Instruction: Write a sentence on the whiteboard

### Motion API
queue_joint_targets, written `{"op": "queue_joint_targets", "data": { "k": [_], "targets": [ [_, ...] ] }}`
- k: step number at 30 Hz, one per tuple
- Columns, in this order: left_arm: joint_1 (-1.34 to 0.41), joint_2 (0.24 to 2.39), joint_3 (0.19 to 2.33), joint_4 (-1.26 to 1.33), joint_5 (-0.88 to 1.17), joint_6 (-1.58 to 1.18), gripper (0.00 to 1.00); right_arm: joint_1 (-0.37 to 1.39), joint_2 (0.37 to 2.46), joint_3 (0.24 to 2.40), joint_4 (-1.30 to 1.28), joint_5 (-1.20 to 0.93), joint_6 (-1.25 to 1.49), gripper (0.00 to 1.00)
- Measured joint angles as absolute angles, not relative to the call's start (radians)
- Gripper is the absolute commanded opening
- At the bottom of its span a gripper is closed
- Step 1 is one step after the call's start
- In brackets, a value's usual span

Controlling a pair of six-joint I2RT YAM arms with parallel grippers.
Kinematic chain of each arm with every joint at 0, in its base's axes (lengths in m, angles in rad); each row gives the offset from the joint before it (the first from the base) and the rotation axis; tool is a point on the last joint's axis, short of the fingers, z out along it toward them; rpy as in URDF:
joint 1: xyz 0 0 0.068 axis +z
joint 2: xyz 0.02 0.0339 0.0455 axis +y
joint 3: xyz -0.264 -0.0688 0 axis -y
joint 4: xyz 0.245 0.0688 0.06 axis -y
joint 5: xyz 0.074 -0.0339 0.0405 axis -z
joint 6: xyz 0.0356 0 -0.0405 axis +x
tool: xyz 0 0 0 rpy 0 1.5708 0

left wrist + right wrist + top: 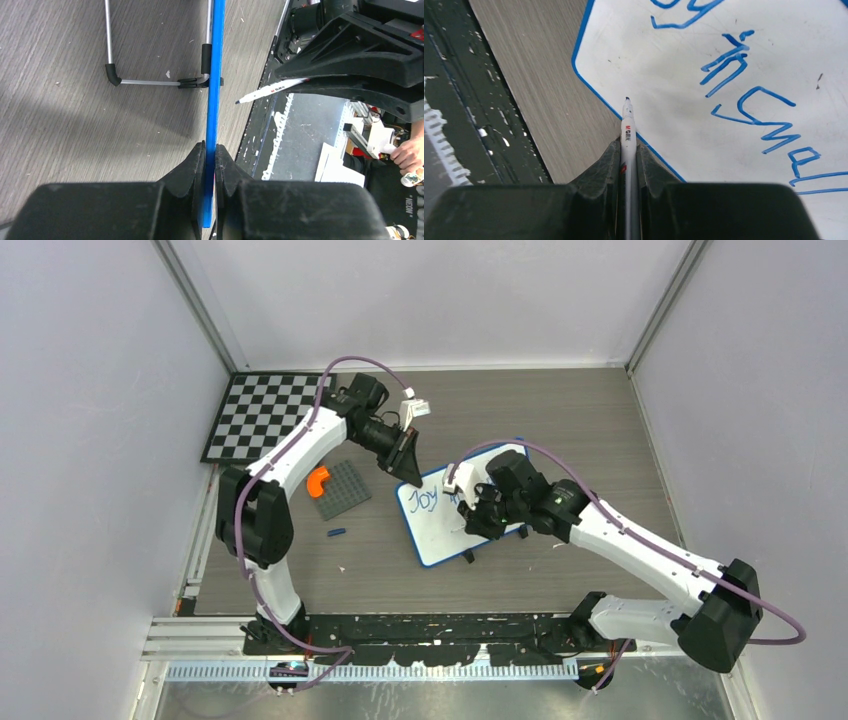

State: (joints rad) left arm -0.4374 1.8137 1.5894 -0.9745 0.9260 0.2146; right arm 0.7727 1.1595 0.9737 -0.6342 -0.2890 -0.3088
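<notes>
As the left end effector (210,165) pinches the whiteboard (216,75), our right end effector (628,150) — gripping the marker (627,131) — points into its blank corner.

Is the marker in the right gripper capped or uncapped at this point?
Uncapped. In the right wrist view the marker's bare dark tip sticks out past the right gripper's fingers, over the whiteboard's edge.

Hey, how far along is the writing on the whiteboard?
Done: the sentence reads "Joy in small" on the whiteboard. In hand: left claw clamps its edge, right claw grips the marker, tip off the surface. Left: any words after "small"; none show.
</notes>
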Motion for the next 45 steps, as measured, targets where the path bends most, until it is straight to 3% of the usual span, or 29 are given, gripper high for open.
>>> {"op": "queue_joint_targets", "data": {
  "k": [13,35,36,45],
  "targets": [
    [-0.415,1.840,1.576,-0.899,0.925,0.111,0.00,0.777,1.098,0.853,-0.473,-0.169,-0.348,0.00],
    [-0.413,1.816,1.572,-0.834,0.840,0.064,0.00,0.777,0.955,0.766,-0.460,-0.091,-0.443,0.00],
    [-0.415,1.810,1.570,-0.834,0.832,0.068,0.02,0.777,0.955,0.765,-0.460,-0.091,-0.443,0.00],
    [-0.456,1.799,1.594,-0.912,0.826,0.160,0.68,0.777,0.962,0.888,-0.600,-0.178,-0.439,0.00]
  ]
}}
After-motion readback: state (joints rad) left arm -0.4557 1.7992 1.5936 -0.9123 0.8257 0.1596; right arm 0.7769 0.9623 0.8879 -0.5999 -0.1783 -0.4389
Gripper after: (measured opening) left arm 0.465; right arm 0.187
